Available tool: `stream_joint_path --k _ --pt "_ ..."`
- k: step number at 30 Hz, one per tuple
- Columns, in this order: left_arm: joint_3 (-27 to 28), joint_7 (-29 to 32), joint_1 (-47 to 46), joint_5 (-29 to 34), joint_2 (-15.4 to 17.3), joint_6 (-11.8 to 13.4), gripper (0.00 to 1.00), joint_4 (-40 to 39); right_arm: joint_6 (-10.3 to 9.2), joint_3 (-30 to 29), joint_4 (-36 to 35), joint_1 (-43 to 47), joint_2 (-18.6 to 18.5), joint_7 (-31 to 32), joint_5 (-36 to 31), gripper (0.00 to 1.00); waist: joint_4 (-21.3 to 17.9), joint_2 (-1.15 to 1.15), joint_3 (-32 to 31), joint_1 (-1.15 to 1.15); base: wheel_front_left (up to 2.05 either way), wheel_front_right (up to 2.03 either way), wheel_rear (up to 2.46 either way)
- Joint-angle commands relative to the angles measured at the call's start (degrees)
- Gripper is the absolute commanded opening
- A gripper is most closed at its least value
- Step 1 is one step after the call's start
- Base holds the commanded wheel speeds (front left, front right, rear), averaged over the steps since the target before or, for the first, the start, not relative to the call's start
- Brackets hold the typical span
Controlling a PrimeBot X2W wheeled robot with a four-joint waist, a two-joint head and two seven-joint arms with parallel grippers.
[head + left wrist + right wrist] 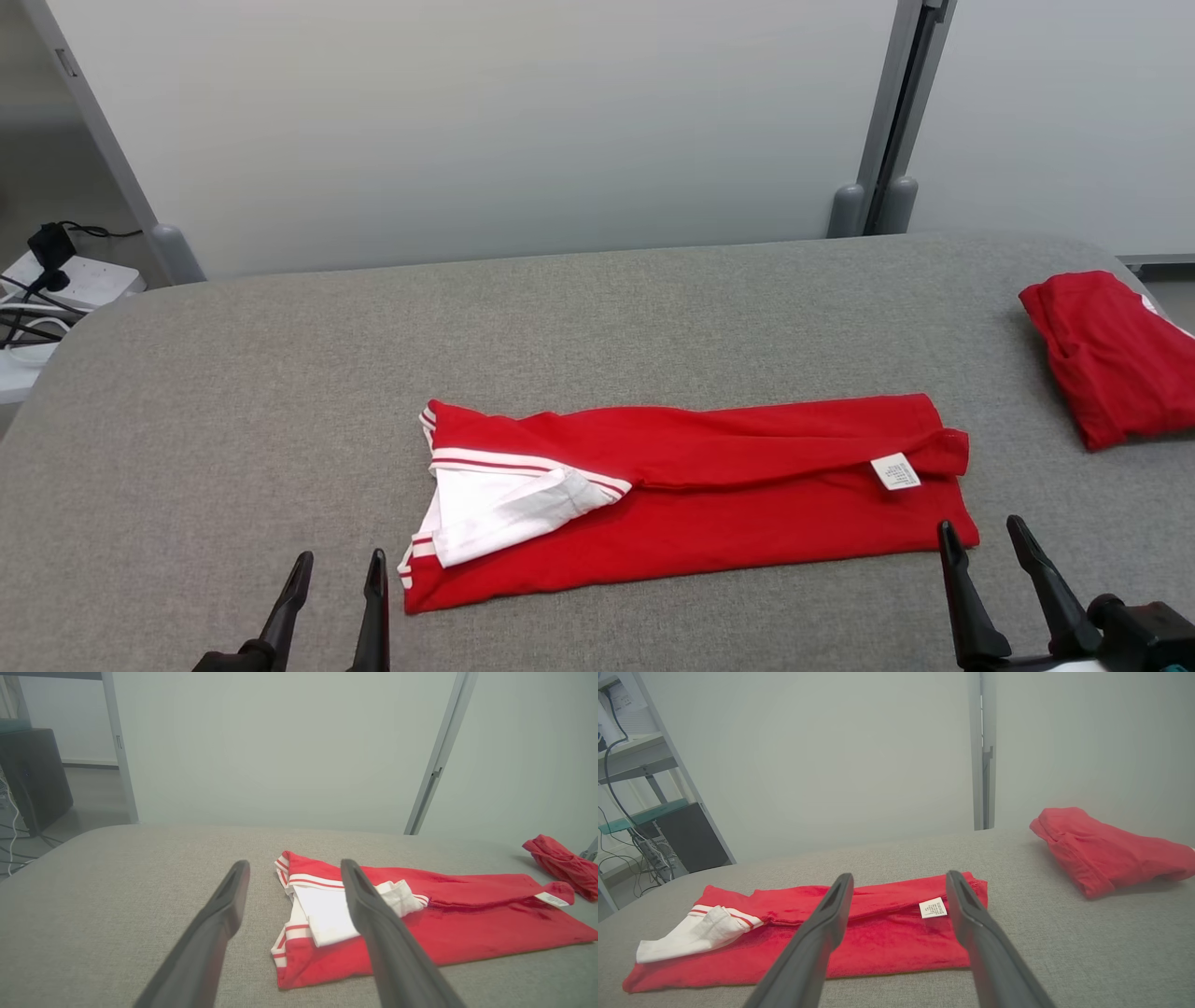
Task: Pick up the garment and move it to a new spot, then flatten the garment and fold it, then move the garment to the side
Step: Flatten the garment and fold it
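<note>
The garment (709, 495) lies folded into a long strip just ahead of the left gripper (340, 557) and right gripper (982, 525), whose jaws are spread and empty. Folding is judged underway; both ends must be pinched next.

Grey fabric-covered table (233, 373); bundled red cloth (1111, 355) at its far right edge; white power strip (93, 277) with black plug (51, 245) beyond its far left corner.

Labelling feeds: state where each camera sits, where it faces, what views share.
Head view: head-mounted, facing down at the table; left pincer, right pincer open below.
Left wrist view: left arm, along its fingers, toward the garment, white end.
Right wrist view: right arm, along its fingers, toward the label end.
Shared: garment, red bundle.
</note>
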Motion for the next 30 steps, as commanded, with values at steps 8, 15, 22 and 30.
stream_joint_path --k 8,15,22,30 --pt "0.7 -0.6 -1.8 0.2 0.1 -0.4 1.0 -1.0 -0.01 1.4 1.8 -2.9 -1.2 -0.6 1.5 1.0 0.1 0.0 0.9 0.0 0.0 0.0 0.0" --pt "0.0 -0.6 -2.7 2.0 0.1 -0.3 1.0 -0.9 -0.01 -2.8 12.9 -10.1 -1.0 -0.6 4.4 1.0 0.7 0.0 2.8 0.0 0.0 0.0 0.0" --pt "-0.4 -0.6 -3.7 2.8 0.1 -0.3 1.0 -1.2 -0.01 -6.8 25.3 -19.0 -1.5 -0.6 6.3 1.0 1.9 0.0 5.2 0.0 0.0 0.0 0.0" --pt "-1.5 -0.6 -6.3 3.2 0.1 -0.7 1.0 -1.6 -0.01 -8.4 43.8 -31.8 -3.2 -0.6 11.2 1.0 3.9 0.0 9.6 0.0 0.0 0.0 0.0"
